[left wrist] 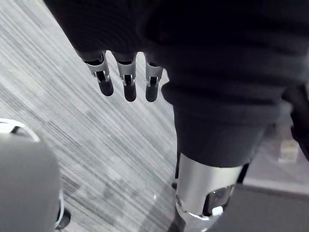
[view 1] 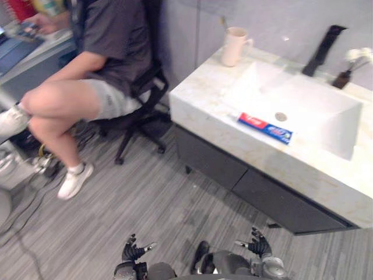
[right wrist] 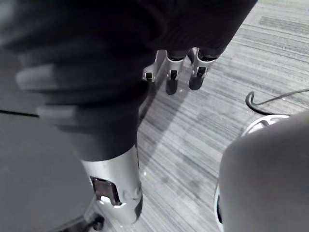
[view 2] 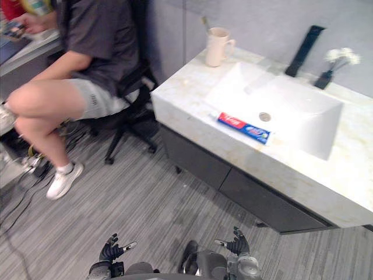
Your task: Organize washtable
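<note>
Toothpaste box, print unreadable, on washtable by basin; left hand, right hand: fingers relaxed, empty.

I see a grey wood-grain plank floor across the room, and a pale grey panelled wall behind the washtable, whose light marbled top sits on a dark drawer cabinet. To my left a black office chair on a star base stands near the washtable's end; a person sits on it, turned toward a desk at the far left. Light reads even, with a soft shadow under the cabinet.
</note>
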